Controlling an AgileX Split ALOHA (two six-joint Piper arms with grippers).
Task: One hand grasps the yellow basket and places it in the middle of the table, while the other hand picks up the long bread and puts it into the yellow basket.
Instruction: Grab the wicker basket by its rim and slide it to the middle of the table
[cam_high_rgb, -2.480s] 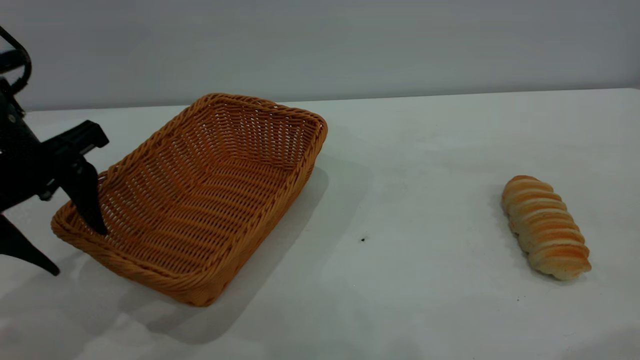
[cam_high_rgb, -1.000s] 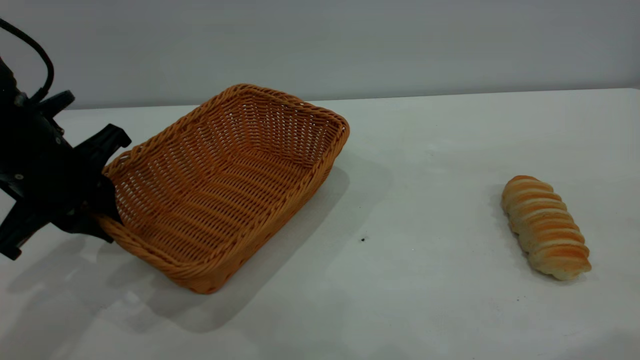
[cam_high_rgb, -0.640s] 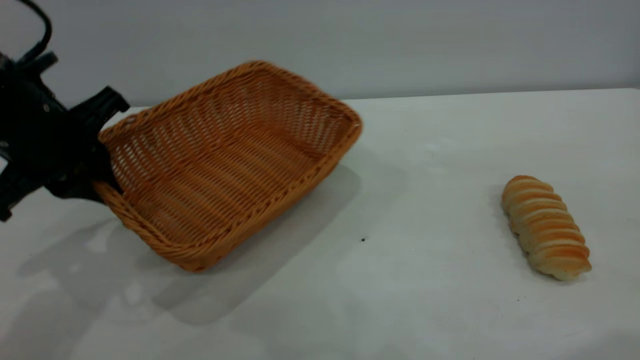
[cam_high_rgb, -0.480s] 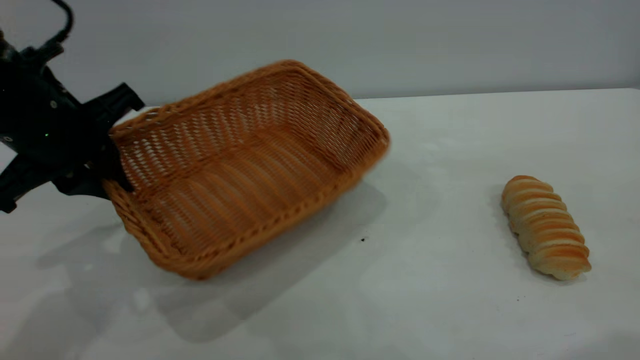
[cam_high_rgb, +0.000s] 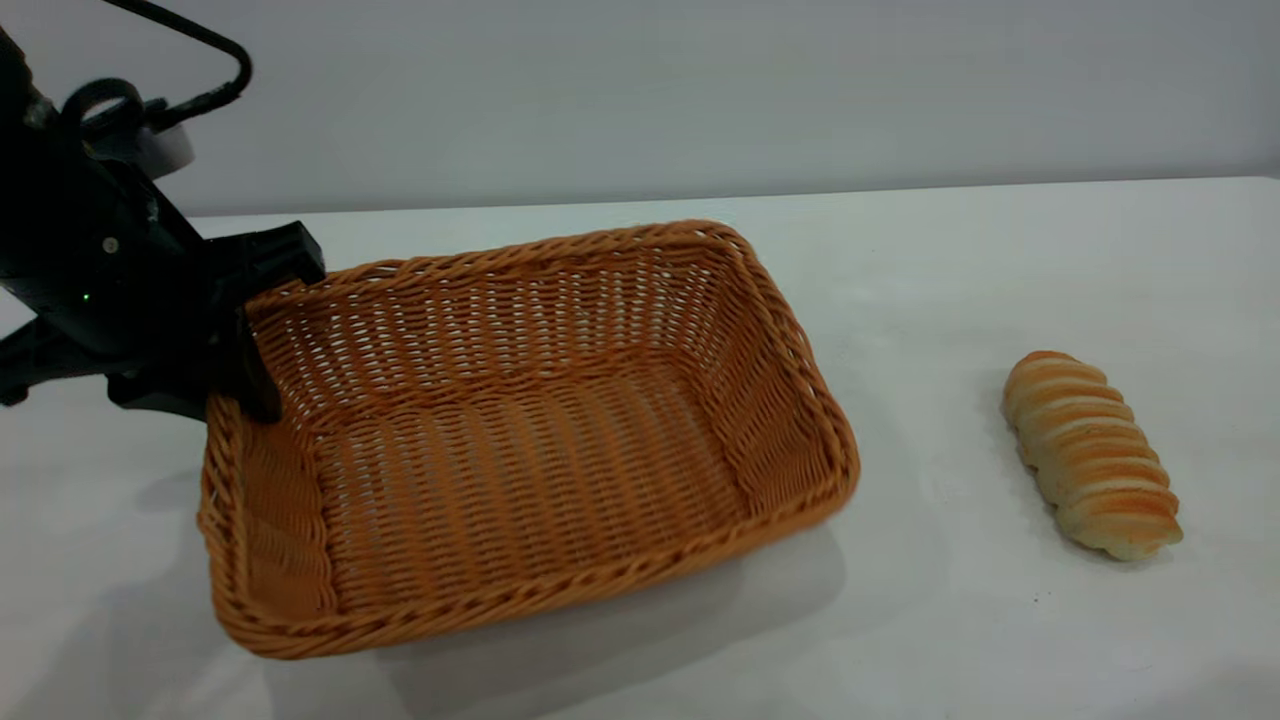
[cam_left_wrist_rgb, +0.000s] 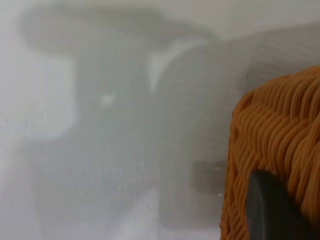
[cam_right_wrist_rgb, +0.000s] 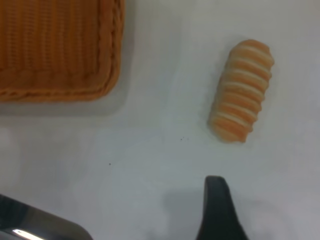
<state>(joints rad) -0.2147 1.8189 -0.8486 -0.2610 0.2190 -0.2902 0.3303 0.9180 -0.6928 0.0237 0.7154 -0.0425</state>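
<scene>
The yellow basket (cam_high_rgb: 530, 470) is a large orange-tan wicker basket, empty, left of the table's middle. My left gripper (cam_high_rgb: 245, 385) is shut on the basket's left rim, one jaw inside and one outside. The basket casts a shadow under its near edge, and I cannot tell if it rests flat. In the left wrist view the weave (cam_left_wrist_rgb: 280, 130) fills the side, with a dark fingertip (cam_left_wrist_rgb: 270, 210) against it. The long bread (cam_high_rgb: 1092, 455) lies on the table at the right, apart from the basket. The right wrist view shows the bread (cam_right_wrist_rgb: 242, 90), a basket corner (cam_right_wrist_rgb: 55, 45) and part of my right gripper (cam_right_wrist_rgb: 217, 210).
The white table (cam_high_rgb: 950, 260) has a bare strip between the basket's right rim and the bread. A grey wall runs behind the table's far edge. The right arm does not show in the exterior view.
My left gripper closed on the basket's rim, lifted it, then swung it right and turned it. The basket now sits lower and nearer the table's middle. The bread has not moved.
</scene>
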